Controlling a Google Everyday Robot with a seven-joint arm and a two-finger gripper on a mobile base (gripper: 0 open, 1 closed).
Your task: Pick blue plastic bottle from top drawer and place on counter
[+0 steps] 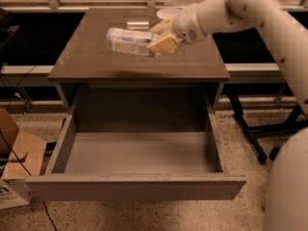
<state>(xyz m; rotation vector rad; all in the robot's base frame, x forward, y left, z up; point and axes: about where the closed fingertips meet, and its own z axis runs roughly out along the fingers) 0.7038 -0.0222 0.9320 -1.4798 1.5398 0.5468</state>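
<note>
My gripper (161, 36) is shut on the blue plastic bottle (127, 41), holding it on its side over the middle of the counter (86, 61). The bottle's pale blue-and-white label points left, out of the yellowish fingers (163, 43). The bottle does not touch the counter. The white arm comes in from the upper right. The top drawer (137, 153) stands pulled fully open below the counter, and its grey inside holds nothing.
A white bowl (166, 13) sits at the back of the counter, partly hidden behind my wrist. A cardboard box (19, 162) stands on the floor at the left. Black chair legs (250, 138) stand at the right. A robot body part fills the lower right corner.
</note>
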